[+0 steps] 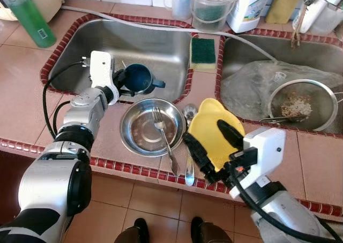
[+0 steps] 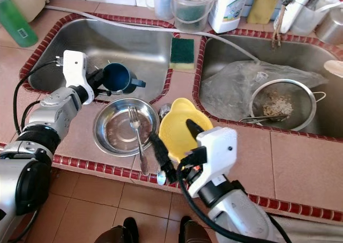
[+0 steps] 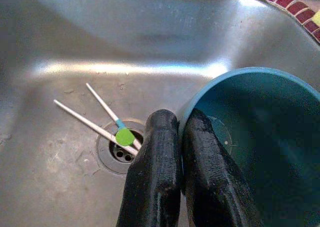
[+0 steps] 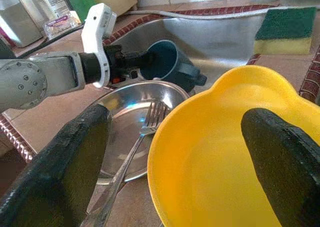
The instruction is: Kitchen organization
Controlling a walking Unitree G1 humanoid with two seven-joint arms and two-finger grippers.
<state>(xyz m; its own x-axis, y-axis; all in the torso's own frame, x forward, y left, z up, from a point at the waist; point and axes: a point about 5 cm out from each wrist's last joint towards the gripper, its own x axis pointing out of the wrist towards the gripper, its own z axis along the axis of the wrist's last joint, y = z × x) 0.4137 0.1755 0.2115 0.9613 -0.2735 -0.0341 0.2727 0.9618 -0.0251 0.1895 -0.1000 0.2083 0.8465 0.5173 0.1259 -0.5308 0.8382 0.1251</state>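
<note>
A blue mug (image 1: 138, 78) hangs tilted over the left sink (image 1: 96, 45), and my left gripper (image 1: 120, 81) is shut on its rim. In the left wrist view the two fingers (image 3: 155, 152) pinch the mug's edge (image 3: 255, 137). A yellow bowl (image 1: 211, 128) lies on the tiled counter between the sinks. My right gripper (image 1: 203, 130) is open around it, one finger outside its left edge and one over its inside. A steel bowl (image 1: 142, 130) with a fork (image 1: 163, 136) sits just left of the yellow bowl.
A spoon (image 1: 189, 162) lies by the counter's front edge. Two white chopsticks (image 3: 100, 119) rest by the left sink's drain. A green sponge (image 1: 203, 53) sits on the divider. The right sink holds a strainer (image 1: 303, 104) and a plastic bag. Bottles and containers line the back.
</note>
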